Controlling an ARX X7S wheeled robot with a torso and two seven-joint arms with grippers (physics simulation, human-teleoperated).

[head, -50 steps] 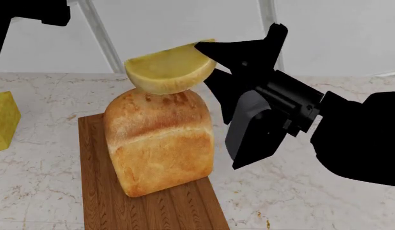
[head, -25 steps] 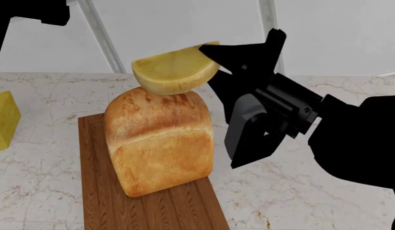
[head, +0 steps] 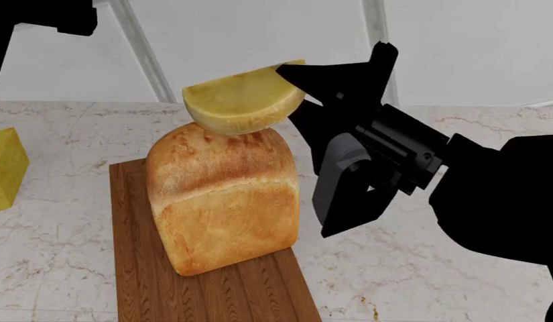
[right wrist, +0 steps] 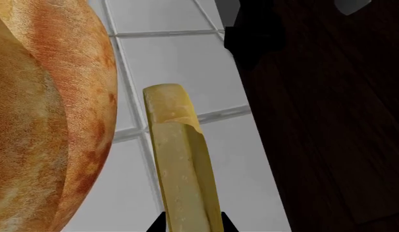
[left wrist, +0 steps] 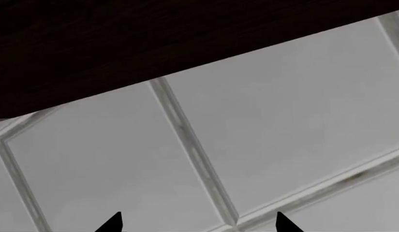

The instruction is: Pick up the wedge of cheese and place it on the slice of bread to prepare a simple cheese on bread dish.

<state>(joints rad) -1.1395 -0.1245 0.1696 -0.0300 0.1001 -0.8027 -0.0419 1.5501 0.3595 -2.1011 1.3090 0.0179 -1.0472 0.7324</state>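
The wedge of cheese, a pale yellow half-disc, hangs rounded side down right over the domed top of the slice of bread. My right gripper is shut on the wedge's right end. In the right wrist view the cheese runs edge-on out from between the gripper's black fingertips. There the bread's crust bulges beside it, with a strip of tiled wall showing between them. My left gripper is open, with only grey wall tiles between its tips.
The bread stands on a ribbed brown cutting board on the marble counter. A brighter yellow blocky cheese chunk sits at the left edge. My left arm is raised at the top left, against the tiled wall.
The right gripper has shifted the wedge slightly to the right over the loaf. The bread, the board and the left arm have not moved.
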